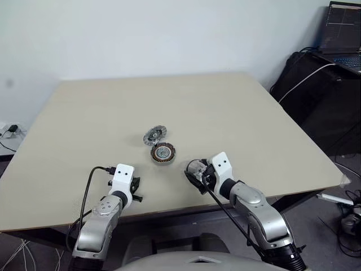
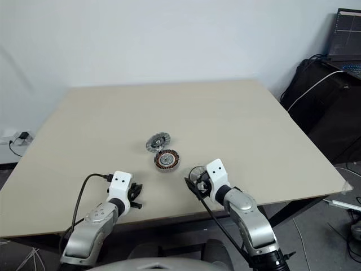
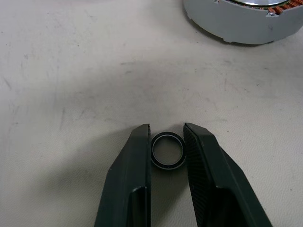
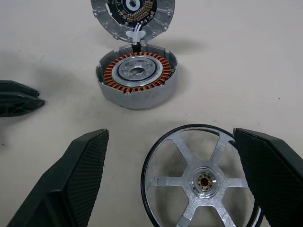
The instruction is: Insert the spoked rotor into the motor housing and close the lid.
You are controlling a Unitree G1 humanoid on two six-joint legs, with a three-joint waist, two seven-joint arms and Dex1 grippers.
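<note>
Beige tabletop [image 1: 237, 113], white wall behind, laptop [image 1: 343, 34] far rt

The left gripper's [image 3: 166, 135] black fingers flank a small dark metal ring [image 3: 167, 150], well apart from the round gray motor housing [image 3: 246, 21].

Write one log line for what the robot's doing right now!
left gripper: closing around small ring | right gripper: open beside spoked rotor | motor housing: open, stator inside | lid: up
</note>
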